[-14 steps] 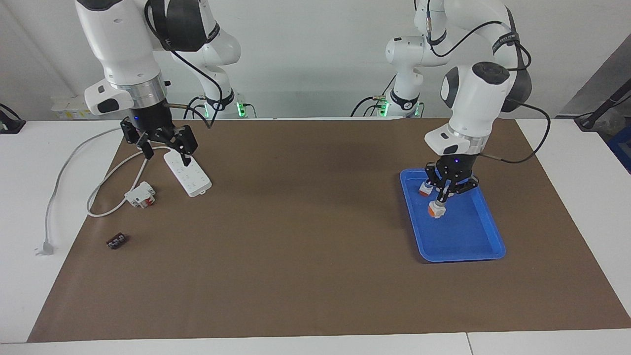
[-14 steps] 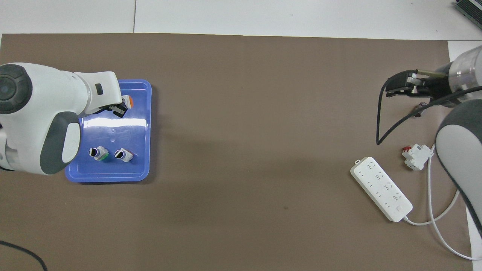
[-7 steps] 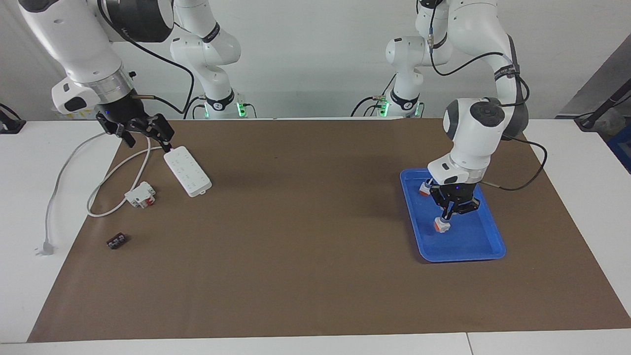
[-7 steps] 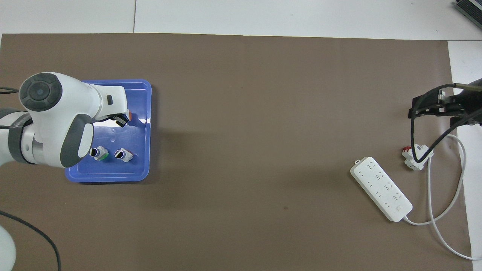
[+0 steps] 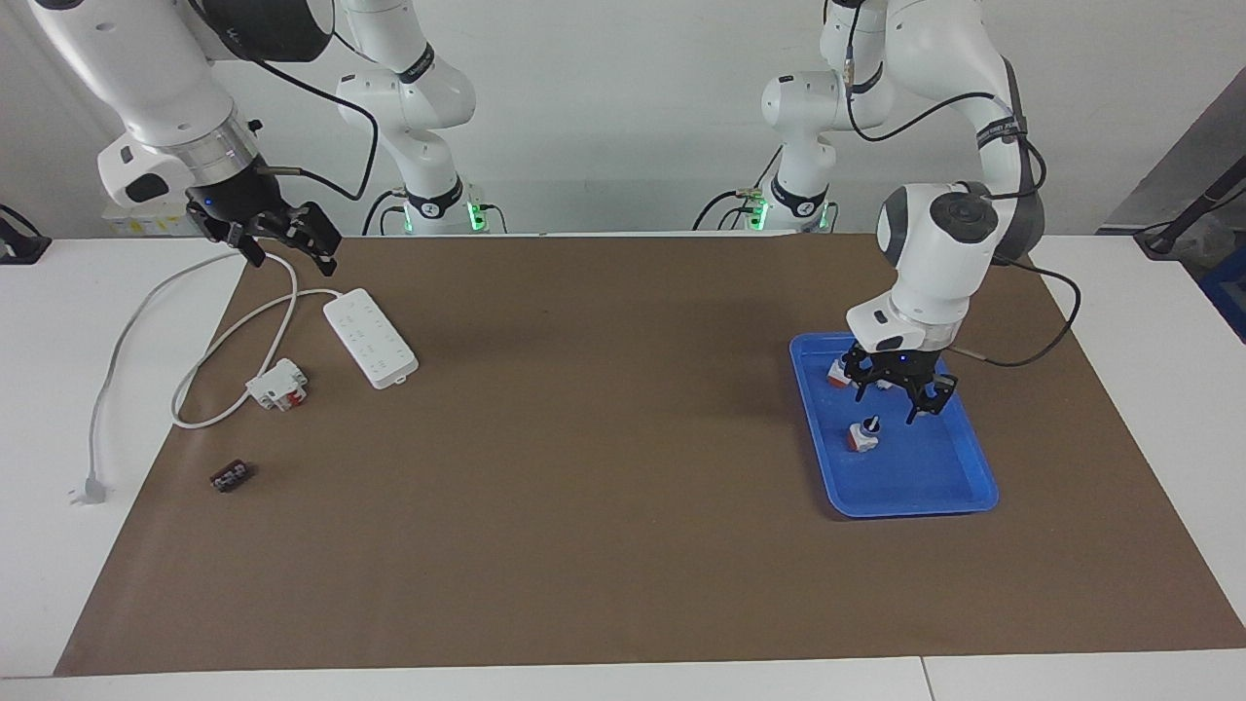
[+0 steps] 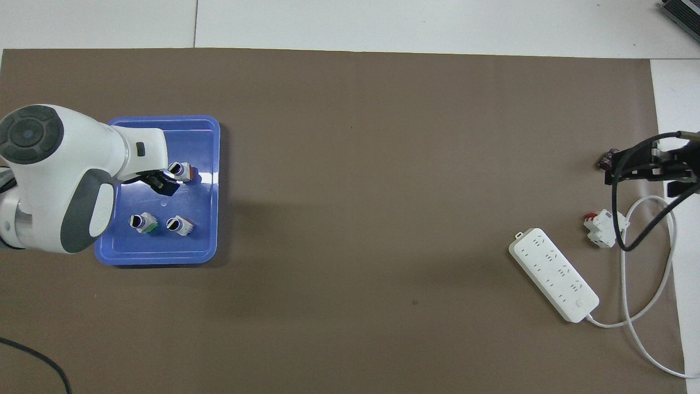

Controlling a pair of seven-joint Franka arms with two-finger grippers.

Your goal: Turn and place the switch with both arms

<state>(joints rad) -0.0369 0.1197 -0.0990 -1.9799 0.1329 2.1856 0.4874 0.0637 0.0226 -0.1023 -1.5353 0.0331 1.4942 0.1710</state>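
The switch (image 5: 862, 435) stands upright on its orange-and-white base in the blue tray (image 5: 973, 467), black knob up. In the overhead view the switch (image 6: 180, 171) is farther from the robots than two similar switches (image 6: 143, 222) (image 6: 179, 225) in the tray (image 6: 164, 251). My left gripper (image 5: 891, 397) is open and empty, just above the tray between the switch and the other two, and shows in the overhead view (image 6: 157, 181). My right gripper (image 5: 282, 241) is open and empty, raised over the mat's edge at the right arm's end, also in the overhead view (image 6: 648, 164).
A white power strip (image 5: 370, 338) lies with its cable looping to a plug (image 5: 88, 489) off the mat. A white-and-red block (image 5: 278, 384) and a small black terminal strip (image 5: 231, 476) lie on the brown mat at the right arm's end.
My left gripper lowered the switch into the tray, let go of it and rose a little. My right gripper moved sideways toward the mat's edge.
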